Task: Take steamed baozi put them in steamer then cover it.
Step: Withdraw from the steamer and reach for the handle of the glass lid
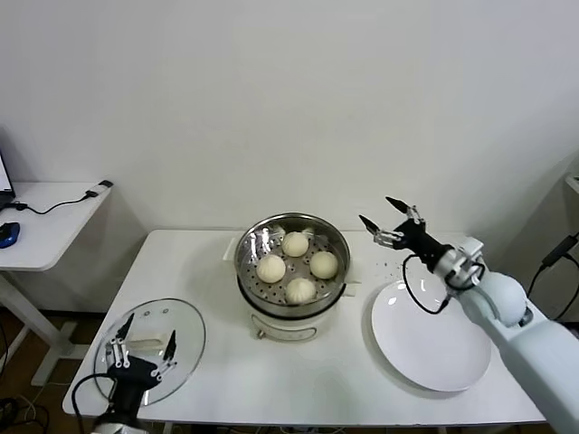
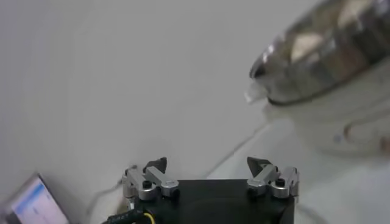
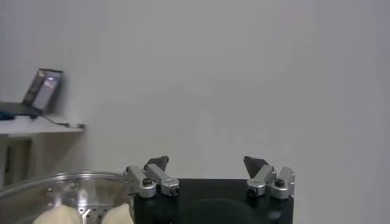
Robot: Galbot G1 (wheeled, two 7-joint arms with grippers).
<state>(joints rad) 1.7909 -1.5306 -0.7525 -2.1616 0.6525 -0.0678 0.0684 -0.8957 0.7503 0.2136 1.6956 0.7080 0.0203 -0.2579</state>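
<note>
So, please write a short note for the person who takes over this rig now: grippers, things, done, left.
Left gripper: open, empty, over the cover at the table's front left.
Right gripper: open, empty, raised between the steamer and the white plate.
Done: all four steamed baozi sit in the steamer; the plate is bare.
Left: grasp the cover by its handle and set it on the steamer.

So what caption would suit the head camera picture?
Four baozi in the steamer; left gripper open above the cover, right gripper open beside the steamer.
</note>
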